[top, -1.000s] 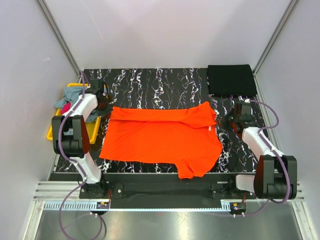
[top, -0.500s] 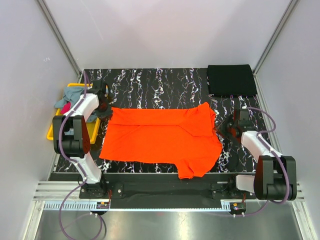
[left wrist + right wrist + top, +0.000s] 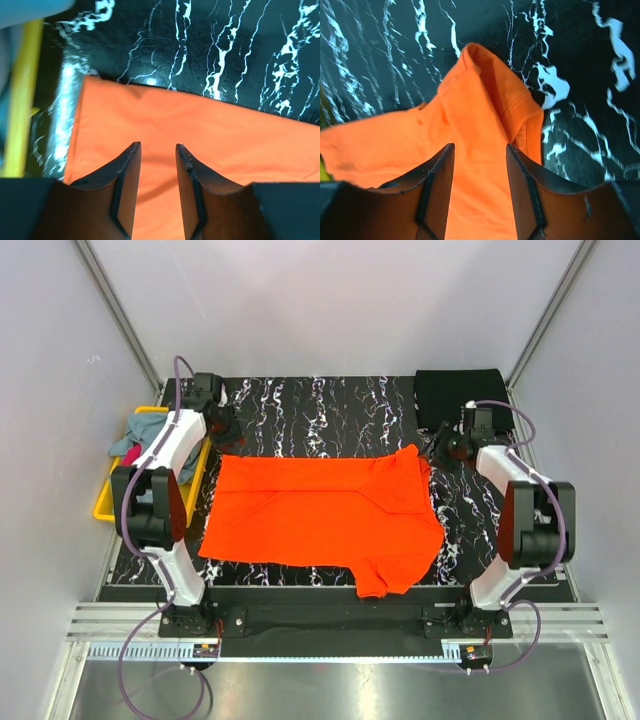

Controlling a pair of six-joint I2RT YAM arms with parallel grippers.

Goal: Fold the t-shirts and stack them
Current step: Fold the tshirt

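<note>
Black marbled worktop (image 3: 320, 405) carries the orange t-shirt (image 3: 320, 515), spread out. Above its far-left corner hangs the left tool (image 3: 157, 146), above its far-right corner the right tool (image 3: 480, 146), both parted and empty.

Robot lab cell, white enclosure walls (image 3: 330, 300), black marbled tabletop (image 3: 330, 410)

Bare tabletop (image 3: 320, 410) between yellow bin (image 3: 100, 508) and black t-shirt (image 3: 460, 400)
</note>
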